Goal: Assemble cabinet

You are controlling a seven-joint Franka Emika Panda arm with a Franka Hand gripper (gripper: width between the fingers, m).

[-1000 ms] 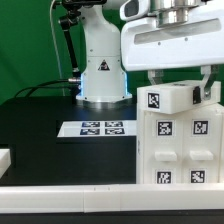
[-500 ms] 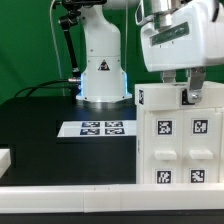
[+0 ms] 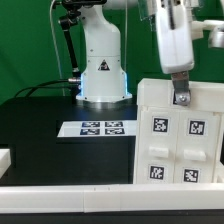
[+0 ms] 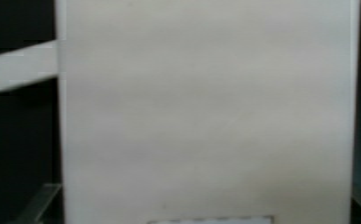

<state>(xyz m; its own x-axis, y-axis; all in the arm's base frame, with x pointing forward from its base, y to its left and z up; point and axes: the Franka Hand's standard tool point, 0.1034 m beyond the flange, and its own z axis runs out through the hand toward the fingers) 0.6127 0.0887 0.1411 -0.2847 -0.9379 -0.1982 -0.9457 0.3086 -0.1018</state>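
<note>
The cabinet (image 3: 180, 140), a big white boxy shell with several square tags on its front, stands at the exterior view's right. My gripper (image 3: 180, 98) comes down from above onto the cabinet's top edge, with one dark finger (image 3: 181, 97) showing in front of the white face. In the wrist view the cabinet's plain white wall (image 4: 203, 110) fills the picture between the two finger edges, with a tag edge just showing. The gripper looks shut on the cabinet.
The marker board (image 3: 100, 128) lies flat on the black table in front of the robot's white base (image 3: 100, 70). A small white part (image 3: 4, 158) sits at the exterior view's left edge. A white rail (image 3: 70, 193) runs along the front.
The hand has turned. The cabinet's top has turned with it: its end with one tag is out of sight, and a broad flat face shows.
</note>
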